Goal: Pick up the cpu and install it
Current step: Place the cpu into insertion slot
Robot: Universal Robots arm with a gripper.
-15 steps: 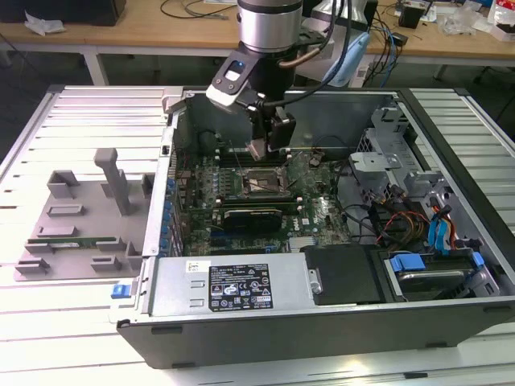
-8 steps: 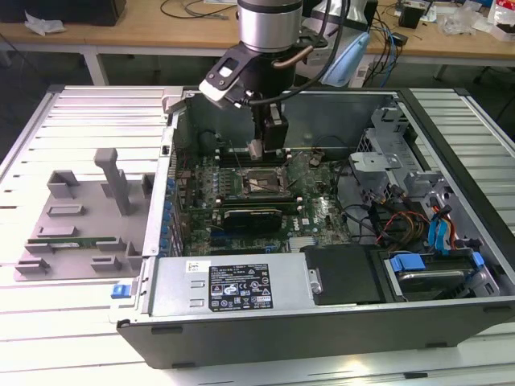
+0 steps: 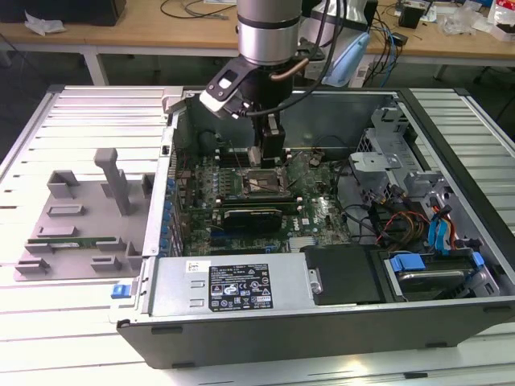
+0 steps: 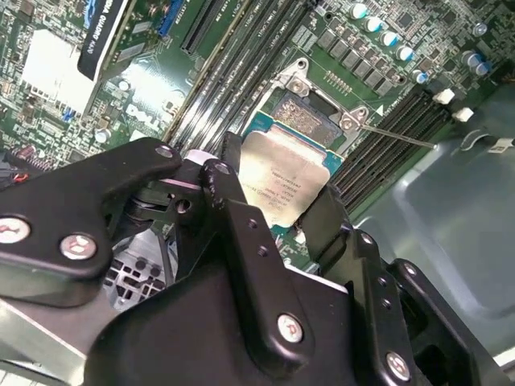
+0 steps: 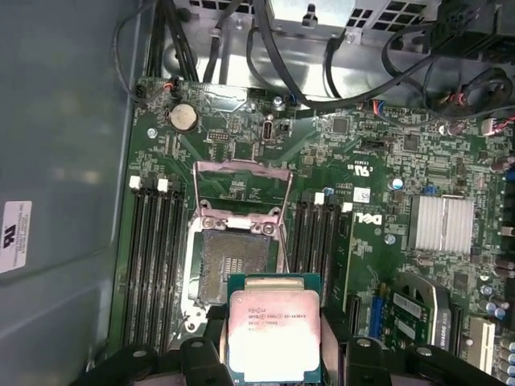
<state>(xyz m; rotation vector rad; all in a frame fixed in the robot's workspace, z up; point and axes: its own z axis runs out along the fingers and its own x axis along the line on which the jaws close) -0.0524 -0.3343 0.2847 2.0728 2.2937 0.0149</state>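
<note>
Inside an open case (image 3: 322,334) on a slatted bench (image 3: 56,338), the gripper (image 3: 269,153) is clamping the cpu (image 5: 275,338) flat by its edges, apparently hovering just above the socket (image 5: 233,261) beneath it, ready for level seating.

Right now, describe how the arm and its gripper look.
The arm is a silver-grey metal cylinder with black cables looping beside it and a black-and-white camera module below. The gripper is matte black, with angular linkage fingers studded with silver screw heads.
</note>
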